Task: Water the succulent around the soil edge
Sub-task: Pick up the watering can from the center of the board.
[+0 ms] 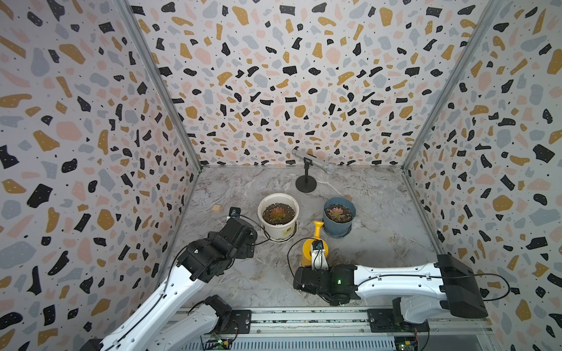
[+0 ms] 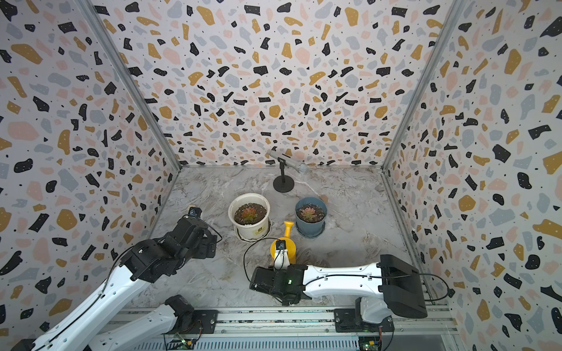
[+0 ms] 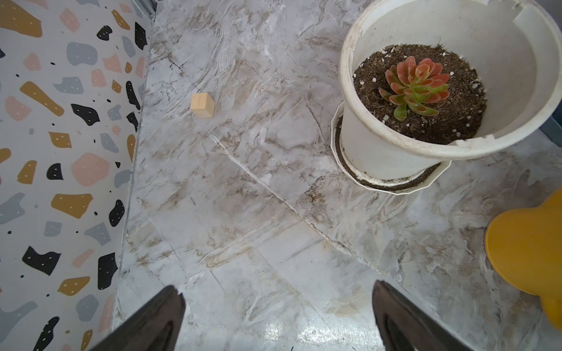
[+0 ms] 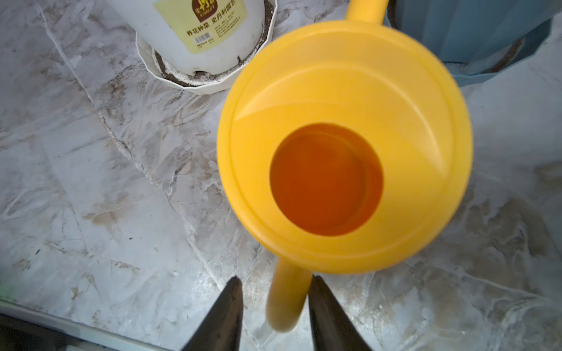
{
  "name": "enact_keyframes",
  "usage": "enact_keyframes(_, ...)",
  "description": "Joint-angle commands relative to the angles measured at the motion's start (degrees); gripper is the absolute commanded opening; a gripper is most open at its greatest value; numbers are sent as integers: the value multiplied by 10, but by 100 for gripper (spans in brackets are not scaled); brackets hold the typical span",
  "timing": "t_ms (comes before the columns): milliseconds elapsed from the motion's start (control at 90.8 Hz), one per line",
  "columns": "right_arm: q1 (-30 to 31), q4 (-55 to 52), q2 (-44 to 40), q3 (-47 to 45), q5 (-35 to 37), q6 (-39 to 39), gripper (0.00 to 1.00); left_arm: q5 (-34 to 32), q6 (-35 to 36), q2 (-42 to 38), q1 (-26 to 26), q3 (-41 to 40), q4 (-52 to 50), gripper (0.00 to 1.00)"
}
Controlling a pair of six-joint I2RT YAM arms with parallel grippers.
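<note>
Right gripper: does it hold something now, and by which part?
Nothing is gripped yet. The right gripper straddles the handle of the watering can, with a gap on one side.

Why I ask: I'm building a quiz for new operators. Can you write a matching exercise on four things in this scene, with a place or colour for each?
Things:
1. can
2. cube
3. microphone
4. white pot

Descriptions:
A. on a stand by the back wall
B. standing in a saucer
C. yellow, handle between the jaws of the right gripper
D. pale wood, near the left wall

Pairs: 1-C, 2-D, 3-A, 4-B.
</note>
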Motion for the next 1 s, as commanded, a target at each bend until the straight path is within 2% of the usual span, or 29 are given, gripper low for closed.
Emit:
enact_keyframes(0, -5, -41, 3, 15, 35, -10, 36, 10, 3, -2, 4, 0, 12, 100)
enact_keyframes(165, -11, -48, 6, 8, 47, -31, 26, 15, 6, -3, 5, -1, 14, 100)
enact_keyframes(396, -17, -56, -38, -24, 56, -87, 0, 21, 7, -5, 5, -1, 16, 100)
enact_keyframes(650, -56, -64, -160, -82, 18, -194, 0, 27, 8, -7, 5, -2, 17, 100)
enact_keyframes(837, -123, -86, -273, -103, -85, -287, 0, 37, 12, -16, 6, -4, 21, 100)
enact_keyframes(991, -163, -128, -311, -81, -166, -375, 0, 39, 14, -22, 5, -4, 22, 100)
